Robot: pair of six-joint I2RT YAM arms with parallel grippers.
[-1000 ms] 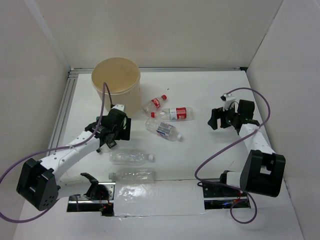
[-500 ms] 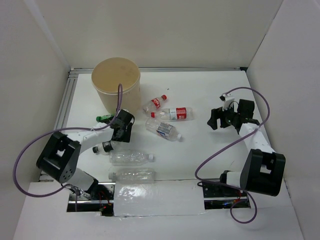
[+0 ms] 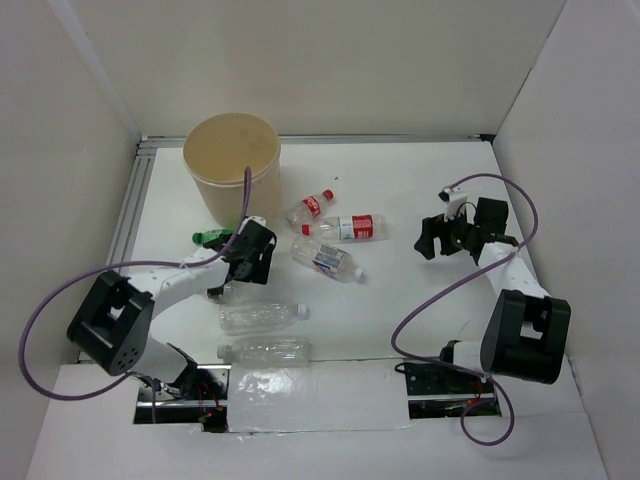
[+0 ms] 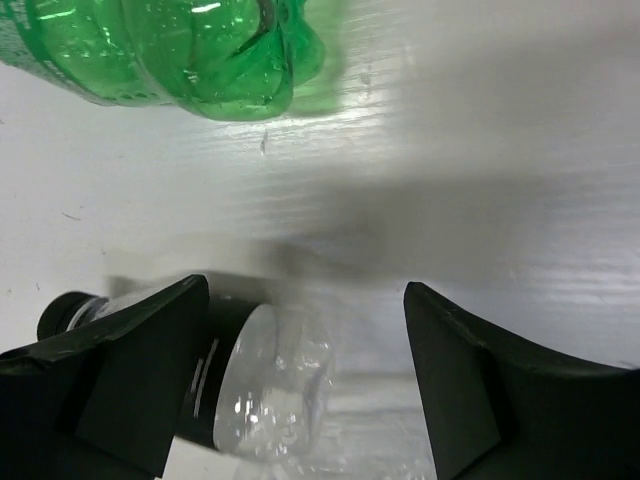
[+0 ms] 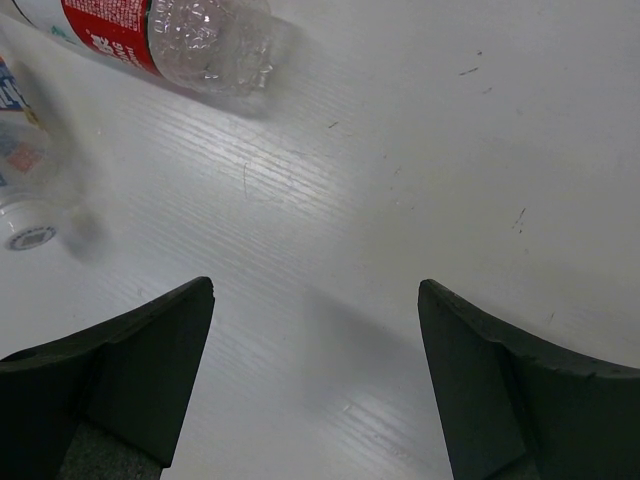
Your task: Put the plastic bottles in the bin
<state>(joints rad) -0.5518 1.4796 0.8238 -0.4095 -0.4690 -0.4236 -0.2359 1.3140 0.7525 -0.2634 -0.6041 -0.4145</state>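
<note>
left gripper (image 3: 245,258) moved down; it and right gripper (image 3: 432,240) gape empty; seven bottles (image 3: 345,228), one bin (image 3: 215,195)

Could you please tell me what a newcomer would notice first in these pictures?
The big tan bin stands at the far left of the table. Clear plastic bottles lie scattered across the middle, and a green bottle lies beside the left gripper, jaws open.
</note>
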